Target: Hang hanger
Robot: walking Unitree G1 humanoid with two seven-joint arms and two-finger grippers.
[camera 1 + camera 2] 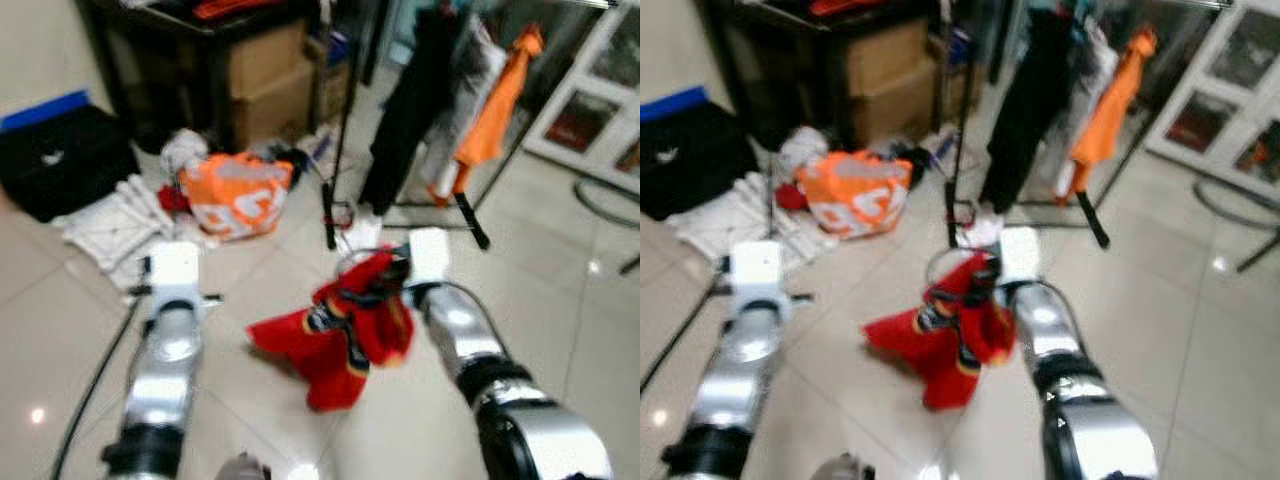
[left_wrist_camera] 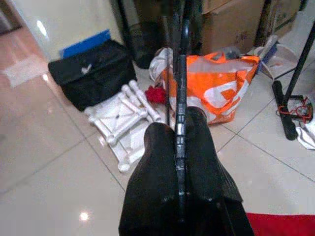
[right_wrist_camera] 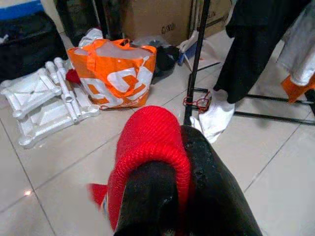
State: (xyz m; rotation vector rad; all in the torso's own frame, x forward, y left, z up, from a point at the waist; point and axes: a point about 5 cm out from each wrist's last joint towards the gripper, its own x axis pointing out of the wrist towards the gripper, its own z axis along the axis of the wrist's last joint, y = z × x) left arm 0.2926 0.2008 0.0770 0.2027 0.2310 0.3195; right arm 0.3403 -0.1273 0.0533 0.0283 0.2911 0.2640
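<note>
Right gripper (image 1: pixel 392 275) carries a red knitted garment with dark and yellow trim (image 1: pixel 345 335), its two black fingers pinched together with the cloth wrapped over one of them — held well off the pale tiled floor (image 1: pixel 560 290), I judge so it travels without dragging. I cannot make out a hanger in that bundle beyond a thin loop near the top; too blurred to call. Left gripper (image 2: pixel 180 73) is pressed shut on a thin dark hanger, held forward at the same height. Ahead stands the black metal clothes rack (image 1: pixel 336 130), a black garment (image 1: pixel 405 110) and an orange one (image 1: pixel 495 100) hanging on it — that is where my load belongs. Near its foot lie an orange-and-white carrier bag (image 1: pixel 237 195) and a white plastic folding frame (image 1: pixel 115 225), so I would approach on the rack's open side.
</note>
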